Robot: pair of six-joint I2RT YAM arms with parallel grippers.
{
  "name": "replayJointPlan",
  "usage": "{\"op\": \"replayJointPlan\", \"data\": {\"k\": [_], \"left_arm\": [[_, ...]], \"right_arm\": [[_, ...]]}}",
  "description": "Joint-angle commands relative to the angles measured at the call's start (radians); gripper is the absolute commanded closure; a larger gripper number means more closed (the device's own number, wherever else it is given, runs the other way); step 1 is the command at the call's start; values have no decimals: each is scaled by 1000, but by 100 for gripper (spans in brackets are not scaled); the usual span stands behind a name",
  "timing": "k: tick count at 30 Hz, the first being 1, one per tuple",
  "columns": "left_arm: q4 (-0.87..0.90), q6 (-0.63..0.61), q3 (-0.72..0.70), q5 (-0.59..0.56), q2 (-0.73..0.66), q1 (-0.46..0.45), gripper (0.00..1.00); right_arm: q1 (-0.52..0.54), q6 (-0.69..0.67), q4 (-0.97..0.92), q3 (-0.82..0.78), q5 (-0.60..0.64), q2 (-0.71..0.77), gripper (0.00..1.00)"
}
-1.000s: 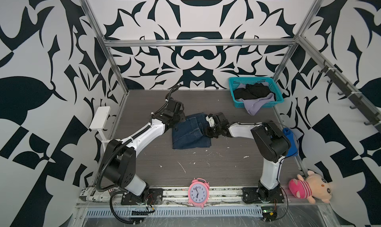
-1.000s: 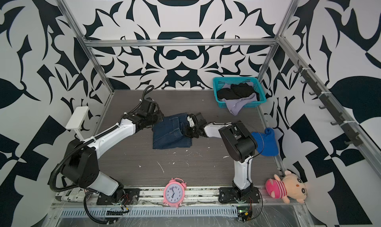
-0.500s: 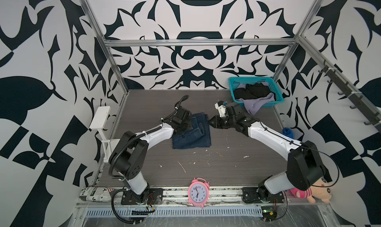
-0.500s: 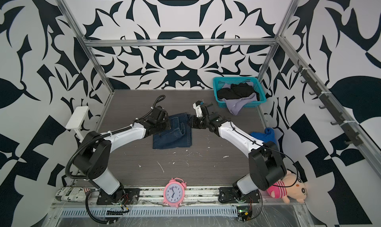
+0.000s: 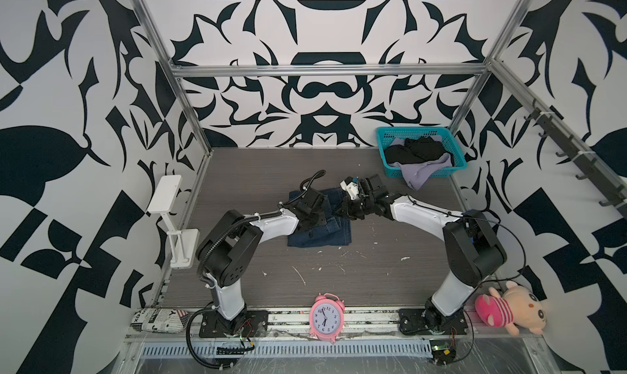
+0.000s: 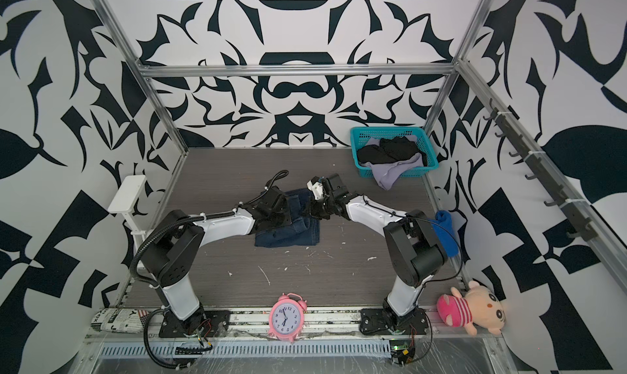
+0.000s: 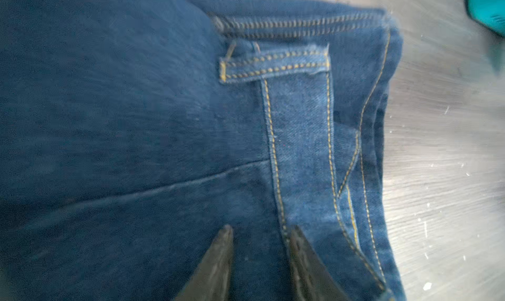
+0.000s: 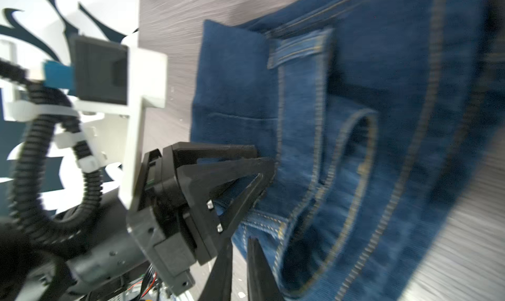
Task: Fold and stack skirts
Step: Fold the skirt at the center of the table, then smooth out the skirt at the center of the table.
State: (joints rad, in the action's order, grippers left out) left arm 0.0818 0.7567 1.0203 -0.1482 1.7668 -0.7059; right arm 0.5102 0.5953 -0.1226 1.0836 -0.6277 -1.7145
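Risk: denim skirt (image 5: 319,237) fold springs open under shallow pinch | left hand (image 7: 261,231), right hand (image 8: 240,244): we cannot tell grasp

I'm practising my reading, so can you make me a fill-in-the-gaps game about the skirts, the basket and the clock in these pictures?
1. The denim skirt on the table is dark ____.
2. The basket holds ____ skirts: the black skirt and the lavender skirt.
3. The lavender skirt hangs ____ the basket's rim.
4. The alarm clock is coloured ____.

Missing words: blue; two; over; pink.
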Motion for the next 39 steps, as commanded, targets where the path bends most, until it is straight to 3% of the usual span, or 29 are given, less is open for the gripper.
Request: {"op": "replayJointPlan", "data": {"k": [1,6,9,14,20,27,35,39], "left_arm": [[58,-36,-4,-71,-99,20,58],[56,-52,-61,-97,-234,59,54],[36,-45,-119,-88,-277,69,58],[-72,67,-292,-16,-277,69,67],[-131,145,-424,-17,-266,71,69],[-39,95,-370,-52,-311,75,69],[62,-5,-234,-45,-416,118,67],[47,-16,-201,-22,-361,118,68]], "right_arm": [[25,11,43,44,-70,16,84],[67,-12,10,37,-67,27,84],[70,-13,13,-5,-31,6,85],[70,-39,20,-84,69,-48,87],[69,-37,41,-138,126,-107,89],[68,-31,21,-139,119,-83,90],[69,-58,-115,10,70,126,88],[71,-60,-131,117,57,64,87]]}}
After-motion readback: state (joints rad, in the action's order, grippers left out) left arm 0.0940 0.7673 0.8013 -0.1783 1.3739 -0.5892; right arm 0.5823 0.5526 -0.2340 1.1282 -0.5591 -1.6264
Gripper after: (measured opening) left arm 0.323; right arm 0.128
